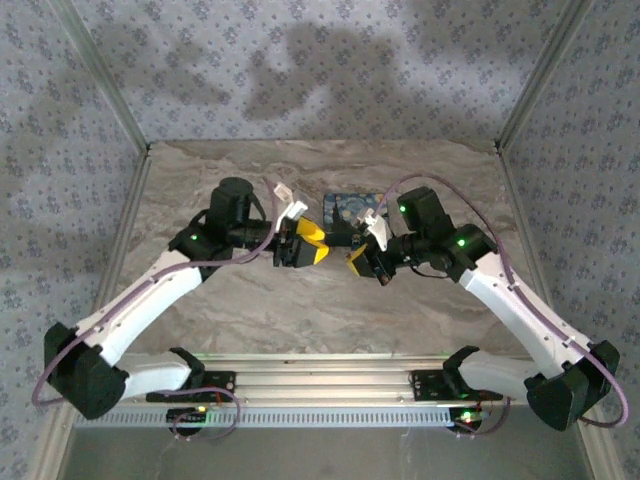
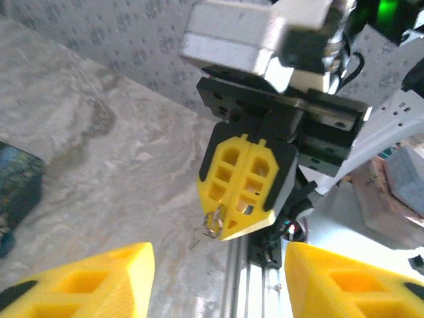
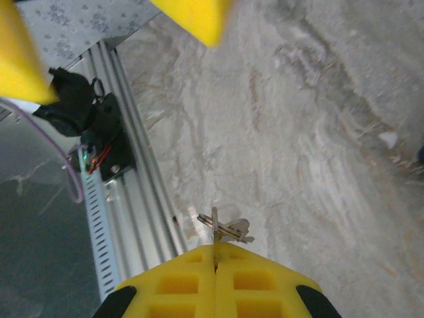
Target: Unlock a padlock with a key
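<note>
Yellow fingers of the right gripper (image 3: 214, 255) are pressed together on the small metal key (image 3: 225, 228), which sticks out from their tips at the lower middle of the frame. Opposite, the left gripper (image 2: 215, 265) has its fingers apart, with nothing between them. Just above both in the top view, a blue patterned box (image 1: 350, 207) lies on the marble table (image 1: 250, 300), away from every edge, with bare surface around.

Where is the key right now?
In the right wrist view the key sticks out from the shut right gripper, above the table, facing the open left gripper.
</note>
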Controlling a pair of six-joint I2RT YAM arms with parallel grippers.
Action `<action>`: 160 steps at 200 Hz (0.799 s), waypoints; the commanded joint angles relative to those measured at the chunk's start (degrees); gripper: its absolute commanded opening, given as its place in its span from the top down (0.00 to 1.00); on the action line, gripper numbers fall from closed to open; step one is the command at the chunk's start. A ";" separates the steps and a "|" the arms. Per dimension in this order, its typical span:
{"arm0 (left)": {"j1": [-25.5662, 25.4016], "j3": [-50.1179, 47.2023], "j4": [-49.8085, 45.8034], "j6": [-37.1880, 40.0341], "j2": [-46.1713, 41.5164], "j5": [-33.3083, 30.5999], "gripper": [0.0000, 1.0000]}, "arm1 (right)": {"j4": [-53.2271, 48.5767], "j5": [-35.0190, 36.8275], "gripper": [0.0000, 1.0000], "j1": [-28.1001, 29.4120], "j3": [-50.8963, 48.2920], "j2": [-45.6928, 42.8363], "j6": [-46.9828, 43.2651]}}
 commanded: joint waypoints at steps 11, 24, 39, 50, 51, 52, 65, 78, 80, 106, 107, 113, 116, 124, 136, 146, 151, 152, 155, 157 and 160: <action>-1.31 0.42 3.56 1.14 4.21 6.89 0.49 | -6.68 -3.66 1.00 1.55 5.65 2.53 -1.59; -2.27 0.67 4.03 2.27 4.67 6.95 0.49 | -7.38 -3.62 1.00 2.34 6.53 3.48 -1.81; -2.79 0.92 4.14 3.10 4.97 7.04 0.49 | -7.32 -3.49 1.00 3.01 6.92 4.17 -1.75; -2.80 1.30 3.65 3.59 5.43 7.31 0.49 | -6.94 -3.58 1.00 3.29 7.08 4.46 -1.69; -2.79 1.34 3.49 3.63 5.45 7.37 0.49 | -6.95 -3.58 1.00 3.34 7.12 4.48 -1.69; -2.83 1.41 3.37 3.65 5.56 7.44 0.50 | -6.92 -3.58 1.00 3.37 7.09 4.53 -1.64; -2.86 2.07 1.60 4.58 6.29 7.88 0.52 | -6.30 -3.66 1.00 3.50 7.01 4.65 -1.42; -2.79 2.50 -0.04 5.27 6.77 8.20 0.58 | -5.94 -3.65 1.00 3.73 7.05 4.79 -1.33; -2.84 2.57 -0.23 5.43 6.86 8.28 0.59 | -5.92 -3.60 1.00 3.74 7.03 4.83 -1.33; -2.93 3.14 -2.66 5.53 7.90 8.83 0.79 | -5.66 -3.75 1.00 3.83 7.04 5.04 -1.25; -2.99 3.10 -2.69 5.52 7.88 8.83 0.80 | -5.65 -3.75 1.00 3.83 7.00 5.03 -1.25; -3.07 3.14 -2.81 5.43 7.98 8.83 0.84 | -5.53 -3.96 1.00 3.83 7.05 5.06 -1.16; -3.13 3.14 -2.71 5.28 8.05 8.83 0.86 | -5.48 -4.01 1.00 3.77 7.02 5.10 -1.11; -3.28 3.06 -2.47 4.93 8.11 8.76 0.91 | -5.26 -4.15 1.00 3.82 7.05 5.15 -0.99; -3.29 2.88 -1.74 3.99 8.00 8.81 0.97 | -5.04 -4.28 1.00 3.83 6.97 5.18 -0.81; -3.24 2.70 -1.14 3.25 7.86 8.70 1.00 | -4.86 -4.28 1.00 3.83 6.89 5.10 -0.72; -3.29 2.64 -0.74 2.87 7.78 8.59 1.00 | -4.73 -4.36 1.00 3.83 6.82 4.99 -0.52; -3.25 2.63 -0.68 2.70 7.77 8.58 1.00 | -4.75 -4.36 1.00 3.83 6.81 5.00 -0.49; -3.30 2.54 -0.40 2.37 7.75 8.47 1.00 | -4.65 -4.43 1.00 3.83 6.73 4.94 -0.38; -3.30 2.49 -0.19 2.07 7.72 8.30 1.00 | -4.54 -4.49 1.00 3.83 6.63 4.86 -0.28; -3.28 2.36 0.12 1.63 7.56 8.16 1.00 | -4.47 -4.51 1.00 3.77 6.58 4.72 -0.23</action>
